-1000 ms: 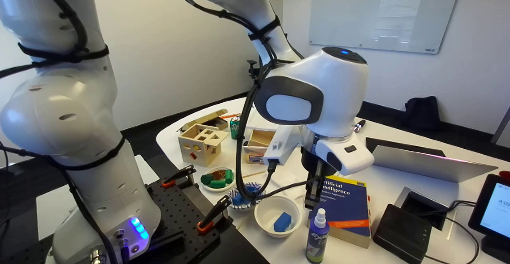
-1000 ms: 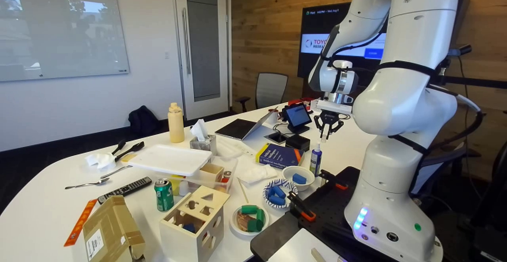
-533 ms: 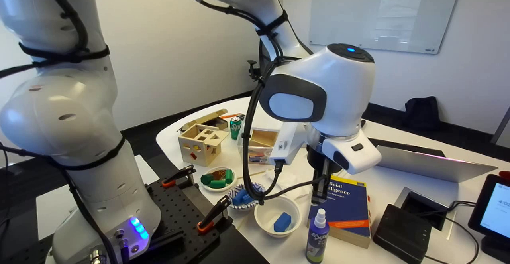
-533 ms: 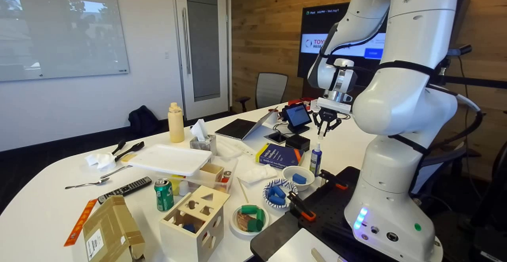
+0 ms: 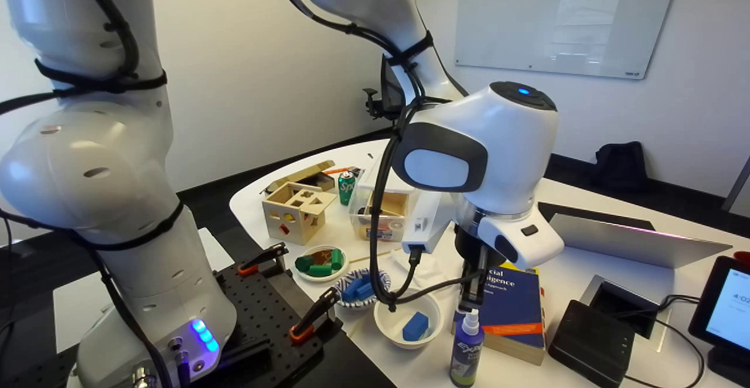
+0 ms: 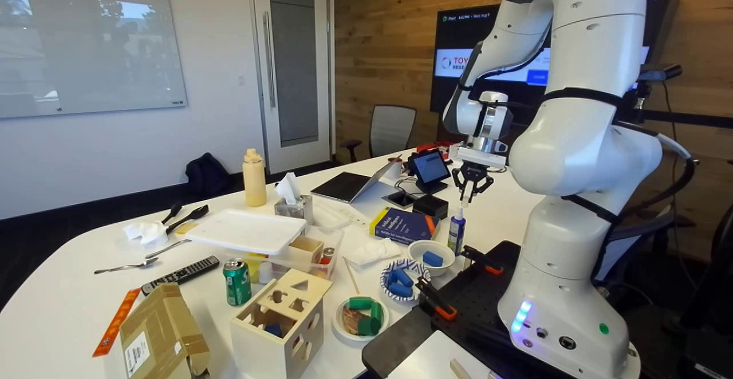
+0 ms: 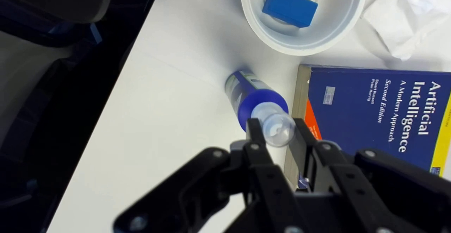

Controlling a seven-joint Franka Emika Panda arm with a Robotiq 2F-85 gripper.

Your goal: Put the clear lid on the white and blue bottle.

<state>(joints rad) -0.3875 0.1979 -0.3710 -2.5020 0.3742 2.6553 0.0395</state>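
Note:
The white and blue bottle, an upright spray bottle with a white nozzle, stands on the table in both exterior views and in the wrist view. My gripper is shut on the clear lid, a small see-through cap. The gripper also shows in both exterior views, pointing down just above the bottle's top. The lid is close over the nozzle in an exterior view. In the wrist view it overlaps the nozzle's tip. I cannot tell whether they touch.
A thick blue book lies beside the bottle. A white bowl with a blue block stands close by. A patterned bowl, a black box and clamps are near. The table edge is close to the bottle.
In an exterior view my gripper has shifted right and then come down, carrying the lid closer to the bottle's nozzle. The bottle has not moved.

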